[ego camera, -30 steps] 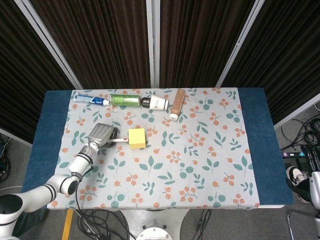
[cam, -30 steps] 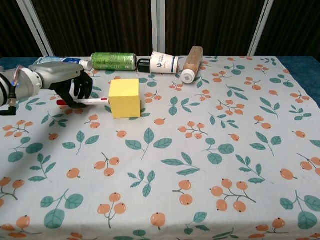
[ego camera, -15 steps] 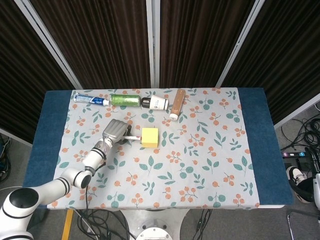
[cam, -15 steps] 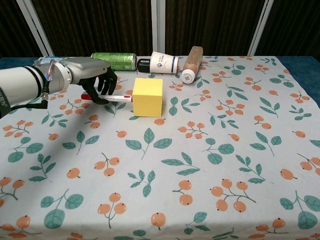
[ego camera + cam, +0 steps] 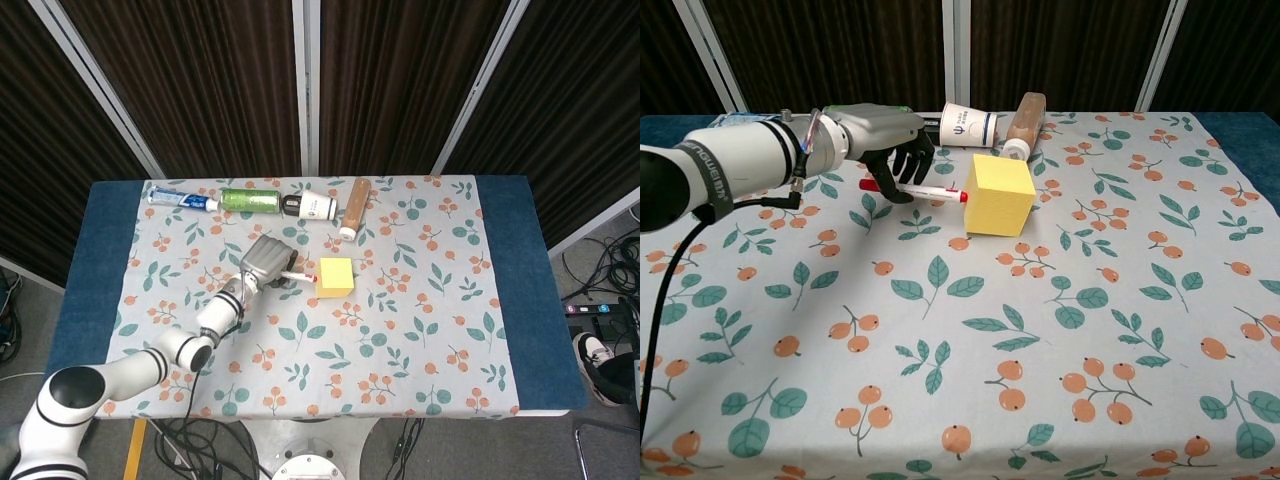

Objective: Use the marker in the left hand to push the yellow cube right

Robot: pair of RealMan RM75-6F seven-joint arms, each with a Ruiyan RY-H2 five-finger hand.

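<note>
We are logging one table (image 5: 510, 300) carrying: floral cloth (image 5: 420, 330), yellow cube (image 5: 334, 276), toothpaste tube (image 5: 182, 199), green can (image 5: 250, 200), paper cup (image 5: 318, 207), brown bottle (image 5: 354, 208).

A plain yellow cube (image 5: 1000, 193) sits mid-frame on white cloth (image 5: 1060, 330) patterned with orange berries and, seemingly, teal leaves.

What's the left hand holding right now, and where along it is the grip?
The left hand holds the marker by its rear end, the red end poking out behind the fingers. The shaft and red-tipped front point at the yellow cube.
</note>
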